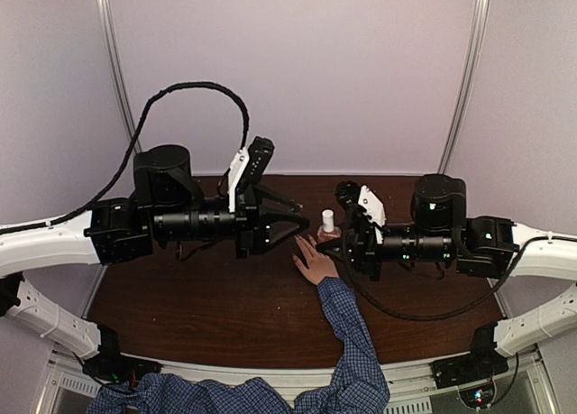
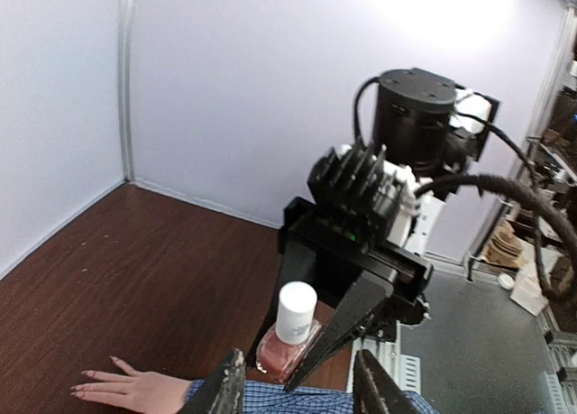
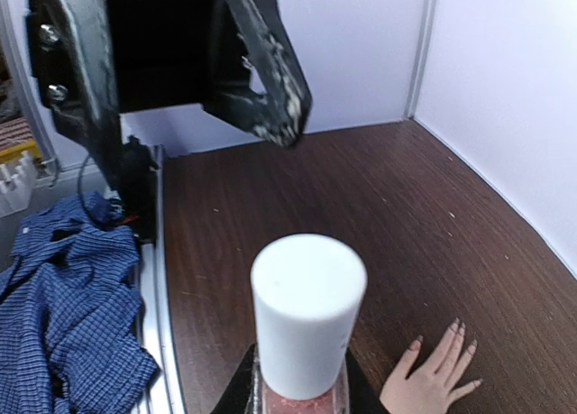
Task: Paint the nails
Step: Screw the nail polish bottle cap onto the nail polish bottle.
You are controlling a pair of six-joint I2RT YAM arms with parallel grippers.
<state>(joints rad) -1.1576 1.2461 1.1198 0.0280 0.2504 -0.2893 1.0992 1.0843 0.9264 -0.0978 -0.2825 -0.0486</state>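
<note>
At right wrist, catches tiny nails [image 3: 455, 326] and right gripper [image 3: 297, 398] clamped on bottle [image 3: 306, 315]; overhead, renders nails too small, yet shows left gripper [image 1: 303, 216] parted, empty.

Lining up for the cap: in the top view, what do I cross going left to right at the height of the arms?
Left arm → left fingers → nail-polish bottle → right arm. The hand lies nearer and overlaps the bottle sideways, so it is left out.

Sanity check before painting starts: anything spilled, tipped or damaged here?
No spill; bottle upright, capped, in the right gripper. Only oddity: fingertips of the left gripper look scuffed, flecked whitish.
</note>
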